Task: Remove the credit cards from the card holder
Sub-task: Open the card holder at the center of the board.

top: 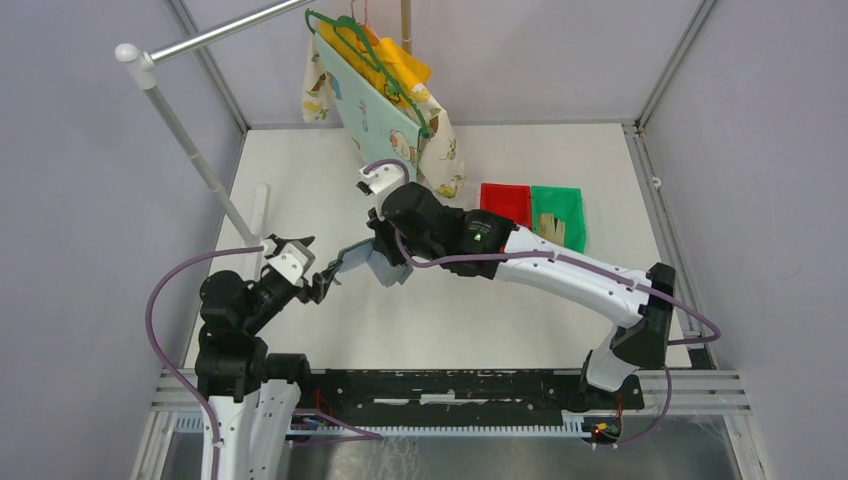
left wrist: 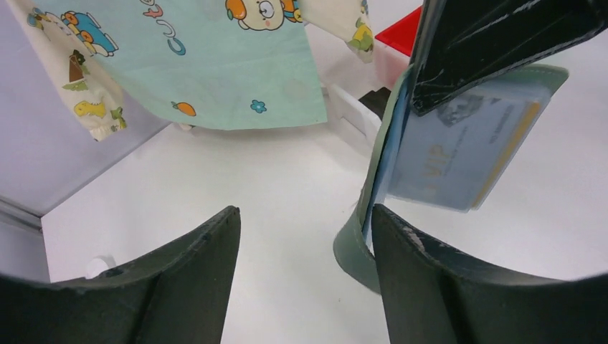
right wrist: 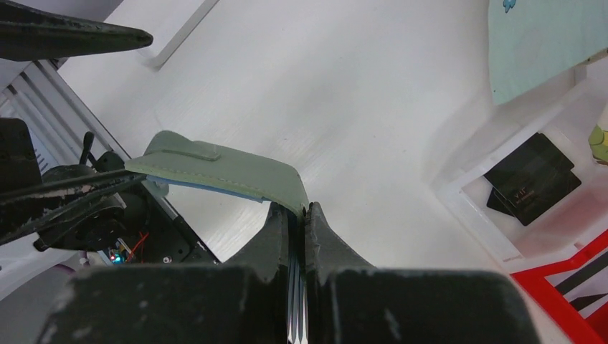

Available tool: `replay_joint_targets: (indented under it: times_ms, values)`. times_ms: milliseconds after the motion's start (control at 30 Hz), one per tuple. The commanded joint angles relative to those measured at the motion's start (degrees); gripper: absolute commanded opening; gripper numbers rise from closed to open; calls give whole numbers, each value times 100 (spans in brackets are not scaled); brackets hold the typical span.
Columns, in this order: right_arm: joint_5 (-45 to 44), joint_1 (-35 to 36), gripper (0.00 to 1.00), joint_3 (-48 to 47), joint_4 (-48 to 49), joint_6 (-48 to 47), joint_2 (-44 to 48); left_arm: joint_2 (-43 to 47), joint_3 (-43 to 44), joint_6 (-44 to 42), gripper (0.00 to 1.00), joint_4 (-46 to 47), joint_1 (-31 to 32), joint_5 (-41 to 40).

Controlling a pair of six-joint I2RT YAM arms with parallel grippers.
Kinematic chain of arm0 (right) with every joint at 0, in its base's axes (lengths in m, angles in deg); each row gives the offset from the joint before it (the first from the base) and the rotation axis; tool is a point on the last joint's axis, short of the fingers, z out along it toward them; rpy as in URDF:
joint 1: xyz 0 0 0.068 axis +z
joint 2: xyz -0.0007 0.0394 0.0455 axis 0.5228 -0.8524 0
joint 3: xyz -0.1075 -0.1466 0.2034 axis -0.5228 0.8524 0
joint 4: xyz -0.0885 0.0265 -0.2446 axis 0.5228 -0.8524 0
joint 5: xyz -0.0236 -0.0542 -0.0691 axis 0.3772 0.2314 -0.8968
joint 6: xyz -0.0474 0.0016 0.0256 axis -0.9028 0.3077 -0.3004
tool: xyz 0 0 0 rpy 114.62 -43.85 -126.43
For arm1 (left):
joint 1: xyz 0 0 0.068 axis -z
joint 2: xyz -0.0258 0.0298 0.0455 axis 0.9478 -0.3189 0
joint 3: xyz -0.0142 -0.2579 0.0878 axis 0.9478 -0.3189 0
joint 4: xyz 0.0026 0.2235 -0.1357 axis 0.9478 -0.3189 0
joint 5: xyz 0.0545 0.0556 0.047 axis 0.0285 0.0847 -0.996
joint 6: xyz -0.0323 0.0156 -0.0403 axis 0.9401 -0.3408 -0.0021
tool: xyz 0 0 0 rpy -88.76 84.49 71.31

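Note:
My right gripper (top: 385, 248) is shut on the grey-green card holder (top: 372, 263) and holds it open above the table. In the right wrist view the jaws (right wrist: 302, 211) pinch its fold, and the flap with the snap tab (right wrist: 215, 166) sticks out to the left. In the left wrist view a pale card with a gold edge (left wrist: 459, 154) sits in a shiny pocket of the holder (left wrist: 372, 188). My left gripper (left wrist: 305, 218) is open, its right finger (left wrist: 430, 279) against the holder's lower edge. It also shows in the top view (top: 322, 280).
A red bin (top: 505, 205) and a green bin (top: 558, 215) stand at the back right. A white bin (right wrist: 495, 236) holds dark cards (right wrist: 532, 178). Children's clothes (top: 385, 90) hang from a rack (top: 190, 150) at the back.

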Motion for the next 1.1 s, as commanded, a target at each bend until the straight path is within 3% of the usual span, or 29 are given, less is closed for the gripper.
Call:
replay_joint_targets:
  times_ms: [0,133,300,400,500,567,633,733,900,1000,1067]
  values:
    - [788,-208,0,175,711,161,509,-265,325,-281,70,2,-14,-245]
    - [1470,-342,0,532,1037,177,716,-417,453,121,70,-10,-14,-59]
    - [2222,-589,0,1013,1440,304,952,-746,850,801,86,-290,-14,1007]
    - [2173,-811,0,1169,1437,413,1065,-948,1206,459,98,-890,-21,2114]
    - [2060,-1055,0,1331,1542,682,1205,-801,1221,33,100,-1065,-19,2455]
    - [1759,-1043,0,1348,1603,931,1215,-668,1036,27,100,-804,-14,2387]
    - [1361,-945,0,1343,1656,1238,1161,-362,712,468,100,-59,-14,1765]
    - [424,-569,0,1079,1527,1430,960,194,159,482,100,808,-21,894]
    - [-1282,152,0,-194,851,1217,105,585,-410,86,100,1095,-45,829]
    - [-2873,806,0,-1535,260,352,-765,822,-713,-74,100,1299,-58,733]
    - [-3471,990,0,-2545,-299,-130,-1427,999,-828,-259,100,1344,-58,662]
